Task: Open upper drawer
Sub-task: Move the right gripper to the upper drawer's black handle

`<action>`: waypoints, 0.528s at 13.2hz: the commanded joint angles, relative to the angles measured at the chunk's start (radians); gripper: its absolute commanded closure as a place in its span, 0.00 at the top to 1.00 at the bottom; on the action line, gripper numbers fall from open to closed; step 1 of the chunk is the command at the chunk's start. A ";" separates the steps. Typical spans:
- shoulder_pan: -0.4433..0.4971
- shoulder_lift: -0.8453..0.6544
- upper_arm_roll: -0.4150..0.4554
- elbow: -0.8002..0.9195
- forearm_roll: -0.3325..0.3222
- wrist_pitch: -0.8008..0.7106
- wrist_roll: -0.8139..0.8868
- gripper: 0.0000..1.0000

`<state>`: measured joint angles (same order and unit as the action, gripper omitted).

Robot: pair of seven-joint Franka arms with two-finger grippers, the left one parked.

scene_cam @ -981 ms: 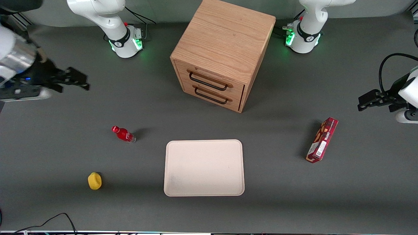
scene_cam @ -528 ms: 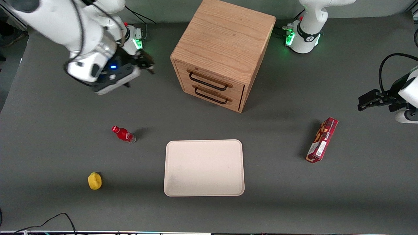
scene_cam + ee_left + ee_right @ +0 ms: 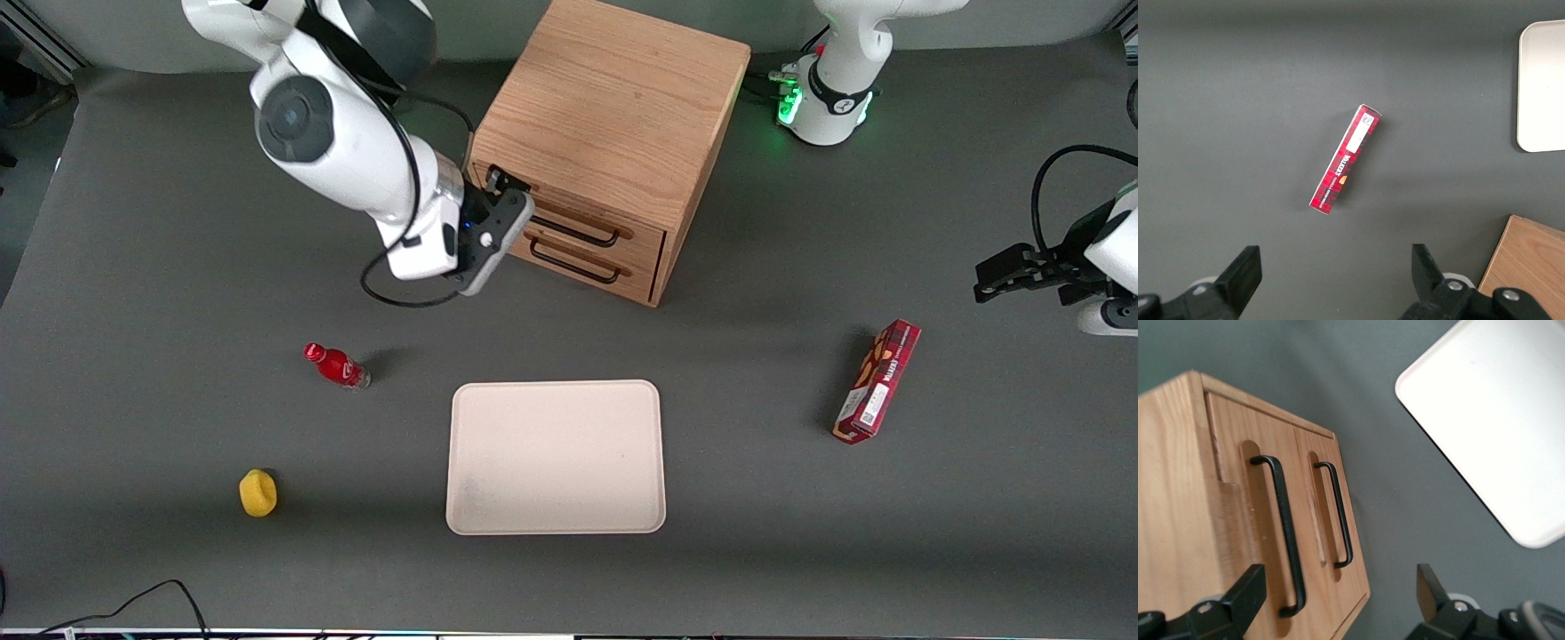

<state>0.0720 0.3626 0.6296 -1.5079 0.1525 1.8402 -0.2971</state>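
The light-oak cabinet (image 3: 613, 107) stands at the back middle of the table. Its upper drawer (image 3: 636, 233) sits flush with the cabinet front, with the black bar handle (image 3: 582, 233) partly covered by my hand. The same handle (image 3: 1286, 527) shows close up in the right wrist view, beside the lower drawer's handle (image 3: 1338, 513). My right gripper (image 3: 500, 188) (image 3: 1338, 590) hovers just in front of the upper drawer, at the handle's end toward the working arm. It is open and holds nothing; its fingers (image 3: 1248, 593) touch nothing.
A cream tray (image 3: 556, 458) lies nearer the front camera than the cabinet. A red bottle (image 3: 336, 364) and a yellow lump (image 3: 258, 493) lie toward the working arm's end. A red carton (image 3: 876, 380) lies toward the parked arm's end.
My right arm has swung from the working arm's end of the table to the cabinet front, bringing the gripper up to the upper drawer's handle. Nothing else moved.
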 commanded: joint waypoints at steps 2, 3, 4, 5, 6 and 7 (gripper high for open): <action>0.029 0.082 0.047 0.035 -0.077 0.005 -0.054 1.00; 0.029 0.094 0.064 0.026 -0.076 0.005 -0.054 1.00; 0.031 0.107 0.070 0.017 -0.079 0.005 -0.053 1.00; 0.040 0.113 0.071 0.009 -0.079 0.005 -0.054 1.00; 0.052 0.118 0.070 0.003 -0.082 0.007 -0.054 1.00; 0.054 0.122 0.071 -0.004 -0.083 0.007 -0.054 1.00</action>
<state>0.1157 0.4679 0.6938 -1.5097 0.0872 1.8447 -0.3334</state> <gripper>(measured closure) 0.000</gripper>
